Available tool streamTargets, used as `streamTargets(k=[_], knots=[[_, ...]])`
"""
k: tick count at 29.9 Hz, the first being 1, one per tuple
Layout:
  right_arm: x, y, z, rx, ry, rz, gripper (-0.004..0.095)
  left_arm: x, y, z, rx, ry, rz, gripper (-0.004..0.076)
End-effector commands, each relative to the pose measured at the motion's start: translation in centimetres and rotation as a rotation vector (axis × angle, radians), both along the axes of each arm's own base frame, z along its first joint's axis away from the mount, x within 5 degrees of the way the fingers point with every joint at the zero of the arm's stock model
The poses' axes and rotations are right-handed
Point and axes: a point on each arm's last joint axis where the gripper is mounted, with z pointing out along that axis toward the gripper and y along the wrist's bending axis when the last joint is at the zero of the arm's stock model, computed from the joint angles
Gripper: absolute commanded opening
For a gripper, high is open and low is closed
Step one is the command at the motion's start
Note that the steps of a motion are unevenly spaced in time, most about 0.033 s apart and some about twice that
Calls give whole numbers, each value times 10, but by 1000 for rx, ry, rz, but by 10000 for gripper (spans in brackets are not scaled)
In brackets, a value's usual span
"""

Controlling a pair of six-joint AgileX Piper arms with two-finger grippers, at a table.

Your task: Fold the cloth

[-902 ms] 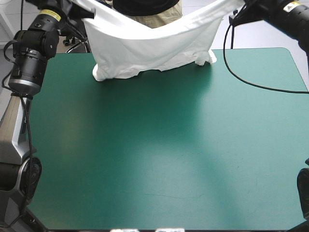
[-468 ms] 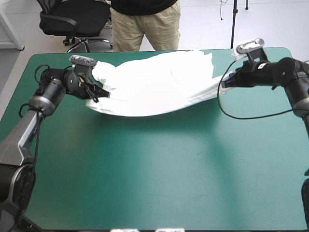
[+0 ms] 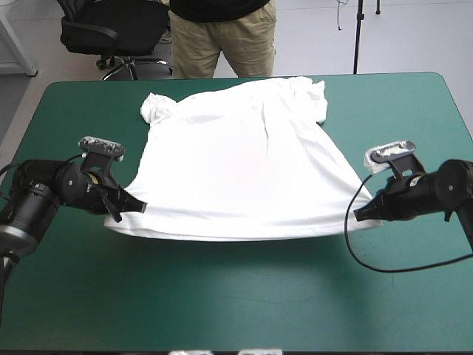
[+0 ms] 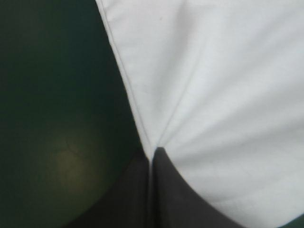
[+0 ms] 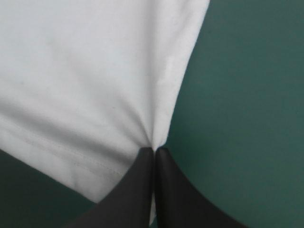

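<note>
T-shirt (image 3: 240,163) partly on teal-green cover (image 3: 259,296); left fingers (image 3: 130,207), right fingers (image 3: 366,213) pinching its corners

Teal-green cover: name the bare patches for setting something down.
Free: the wide teal-green cover strip between the white short-sleeved T-shirt's near hem and the table's near edge. Crowded: both hem corners, pinched by the black-finned left gripper and right gripper.

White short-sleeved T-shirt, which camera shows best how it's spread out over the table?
The high view: the white short-sleeved T-shirt shows whole, spread partly on the teal-green cover, sleeves toward the far edge. Each wrist view shows only a hem corner pinched in the black left gripper or black right gripper.
</note>
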Motion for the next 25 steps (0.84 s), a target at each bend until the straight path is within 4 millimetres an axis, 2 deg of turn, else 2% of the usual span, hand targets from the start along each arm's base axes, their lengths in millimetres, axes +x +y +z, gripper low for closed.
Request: streamTargets(k=[1, 5, 9, 14, 18, 25], knots=[[-30, -6, 14, -34, -11, -45, -17, -30, 6, 5, 20, 32, -2, -17], [-59, -5, 11, -29, 41, -40, -17, -57, 10, -11, 34, 131, -1, -17], [-77, 1, -1, 47, 79, -29, -17, -79, 14, -25, 42, 189, 1, -17], [-86, 5, -35, 87, 185, -22, -14, -96, 16, -35, 46, 216, 2, -17], [-89, 5, -59, 94, 230, -36, -14, -103, 17, -45, 41, 236, 2, -17], [-93, 5, -77, 95, 253, -48, -14, -108, 18, -64, 48, 281, 2, -17]])
